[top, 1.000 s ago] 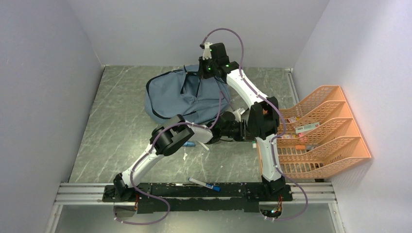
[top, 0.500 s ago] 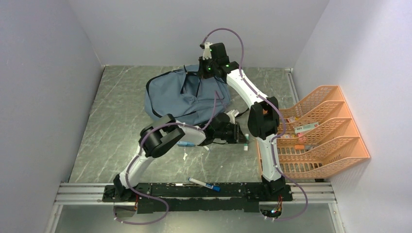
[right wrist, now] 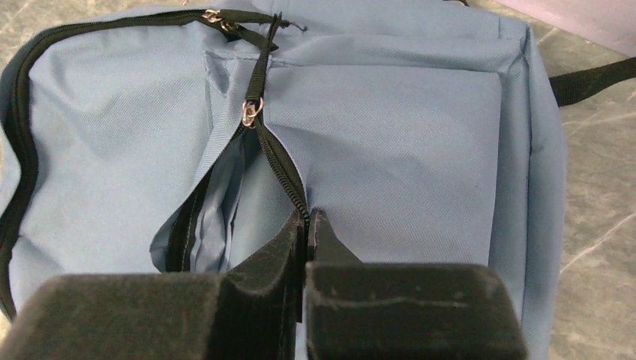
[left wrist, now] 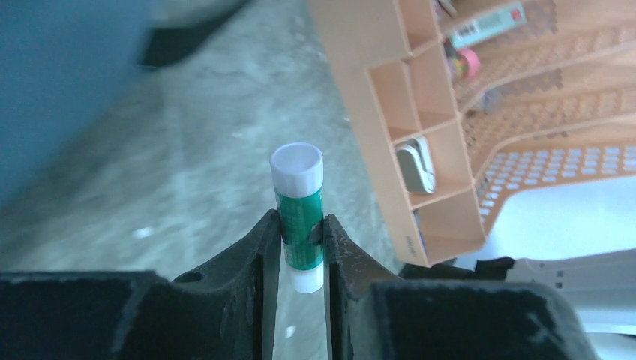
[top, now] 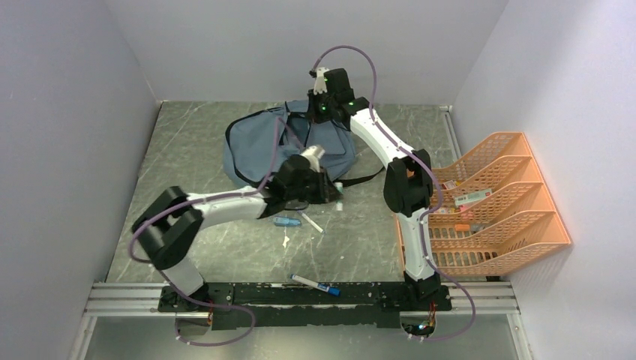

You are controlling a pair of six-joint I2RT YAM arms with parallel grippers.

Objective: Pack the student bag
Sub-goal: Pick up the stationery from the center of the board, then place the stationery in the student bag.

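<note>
Mid-pack: the left end effector [left wrist: 301, 222] is clenched on a green glue stick [left wrist: 297, 176] with a white cap, held upright between its fingers just off the near right edge of the student bag [top: 262, 150]. The bag lies slumped toward the far side of the bench [top: 187, 142], left of centre. At its far right corner the right end effector [right wrist: 307, 219] is pinched tight on the bag's black zipper edge, holding up one lip of a narrow opening [right wrist: 196, 225].

The step in hand appears to be delivering the glue stick into that gap. Done well, the left arm would carry the stick up over the fabric, line it up lengthwise with the slit, and let go only once its tip is past the zipper teeth. The opening looks slim, so the right arm's hold matters.

Close to the route are the right arm's forearm [top: 379, 141] along the bag's right side, a black strap [top: 360, 180] trailing on the bench, and the left arm's purple cable [top: 274, 146] draped over the bag. Loose beside the left arm lie a small blue item [top: 286, 222] and a white stick [top: 312, 223]. A blue-capped marker [top: 315, 285] rests by the near rail. The orange rack [top: 495, 202], holding more supplies, stands at the right.
</note>
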